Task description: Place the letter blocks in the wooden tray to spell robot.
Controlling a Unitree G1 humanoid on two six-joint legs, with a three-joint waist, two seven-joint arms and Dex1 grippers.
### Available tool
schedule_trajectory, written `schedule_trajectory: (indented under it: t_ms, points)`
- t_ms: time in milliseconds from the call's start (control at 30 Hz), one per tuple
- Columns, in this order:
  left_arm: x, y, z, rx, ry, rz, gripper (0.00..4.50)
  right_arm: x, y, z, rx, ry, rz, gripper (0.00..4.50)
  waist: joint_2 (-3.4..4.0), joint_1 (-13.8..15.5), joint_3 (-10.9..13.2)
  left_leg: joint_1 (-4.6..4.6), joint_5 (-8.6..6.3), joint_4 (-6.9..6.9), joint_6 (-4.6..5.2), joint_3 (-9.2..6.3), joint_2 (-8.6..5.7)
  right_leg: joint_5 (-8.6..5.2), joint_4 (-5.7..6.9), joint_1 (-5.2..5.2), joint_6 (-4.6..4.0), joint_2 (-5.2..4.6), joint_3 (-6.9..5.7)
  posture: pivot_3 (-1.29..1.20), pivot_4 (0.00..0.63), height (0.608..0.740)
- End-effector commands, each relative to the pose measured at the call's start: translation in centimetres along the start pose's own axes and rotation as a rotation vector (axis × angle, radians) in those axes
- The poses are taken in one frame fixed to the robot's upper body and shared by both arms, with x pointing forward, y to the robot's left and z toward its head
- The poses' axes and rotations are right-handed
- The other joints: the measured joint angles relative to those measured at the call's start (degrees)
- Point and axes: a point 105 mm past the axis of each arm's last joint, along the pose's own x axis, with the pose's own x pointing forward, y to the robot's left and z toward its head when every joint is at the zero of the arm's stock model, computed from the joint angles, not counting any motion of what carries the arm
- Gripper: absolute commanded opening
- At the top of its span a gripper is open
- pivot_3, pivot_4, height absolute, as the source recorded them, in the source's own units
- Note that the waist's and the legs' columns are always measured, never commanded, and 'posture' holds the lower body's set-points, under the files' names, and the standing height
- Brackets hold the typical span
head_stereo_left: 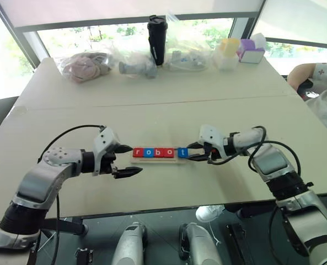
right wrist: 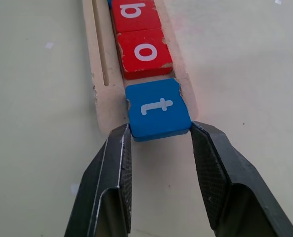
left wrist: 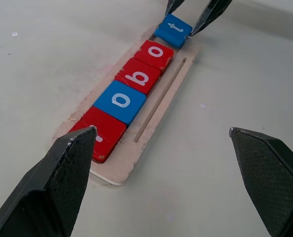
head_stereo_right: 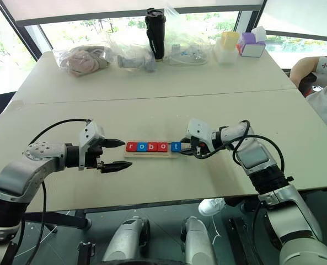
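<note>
Tabletop (head_stereo_left: 163, 110): right jaws (right wrist: 158, 129) pinch blue t block (right wrist: 157, 108).

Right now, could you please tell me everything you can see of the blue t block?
The blue t block is a small flat square tile with a white lowercase t and a chipped corner. It lies at the end of the wooden tray, next to a red o block, its outer edge overhanging. The right gripper is shut on its sides.

The robot's left gripper (head_stereo_left: 128, 160) hangs with its two black fingers spread wide, pointing rightward and slightly down, while the right gripper (right wrist: 156, 136), angled leftward and down, pinches the small blue square "t" tile (right wrist: 158, 110) between its fingertips.
</note>
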Motion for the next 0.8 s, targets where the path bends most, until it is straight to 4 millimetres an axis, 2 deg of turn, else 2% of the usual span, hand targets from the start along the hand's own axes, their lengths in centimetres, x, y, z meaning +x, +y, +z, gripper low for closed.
schedule_trajectory:
  t_ms: [33, 267, 600, 667, 700, 800]
  points:
    - [-0.4, -0.1, 0.9, 0.029, -0.035, 0.017, 4.5, 0.1, -0.5, 0.5, -0.03, -0.002, -0.01, 1.18, 0.0, 0.0, 0.0, 0.01, 0.0, 0.0, 0.0, 0.0, 0.0, 0.0, 0.01, 0.0, 0.0, 0.0, 0.0, 0.0, 0.15, 0.74]
    - [0.3, -0.5, 1.1, 0.019, -0.055, 0.013, 4.5, 1.1, -0.2, 1.2, -0.033, -0.035, 0.01, 1.18, 0.0, 0.0, 0.0, 0.09, 0.0, 0.0, 0.0, 0.0, 0.01, 0.0, 0.11, 0.02, -0.01, 0.01, 0.0, 0.0, 0.15, 0.74]
    - [0.3, -0.5, 0.9, 0.014, -0.054, 0.014, 4.5, 1.5, 0.0, 2.1, -0.031, -0.062, 0.03, 1.18, 0.0, 0.0, 0.0, 0.09, 0.0, 0.0, 0.0, 0.01, 0.01, 0.0, 0.12, 0.02, -0.01, 0.0, 0.01, 0.0, 0.15, 0.74]
    - [0.3, -0.5, 0.9, 0.013, -0.053, 0.014, 4.5, 1.5, 0.1, 2.3, -0.027, -0.069, 0.034, 2.2, 0.0, 0.0, 0.0, 0.1, 0.0, 0.0, 0.0, 0.01, 0.01, 0.0, 0.13, 0.02, -0.01, 0.01, 0.01, 0.0, 0.15, 0.74]
    - [0.3, -0.5, 0.9, 0.013, -0.053, 0.013, 4.5, 1.5, 0.0, 2.4, -0.029, -0.074, 0.033, 2.44, 0.0, 0.0, 0.0, 0.1, 0.0, 0.0, 0.0, 0.01, 0.01, 0.0, 0.13, 0.02, -0.01, 0.0, 0.01, 0.0, 0.15, 0.74]
    - [0.3, -0.5, 0.8, 0.013, -0.052, 0.015, 4.5, 1.1, -0.2, 3.2, -0.024, -0.108, 0.023, 3.83, 0.0, 0.0, 0.0, 0.1, 0.0, 0.0, 0.0, 0.01, 0.01, -0.01, 0.13, 0.02, -0.01, 0.0, 0.01, 0.0, 0.15, 0.74]
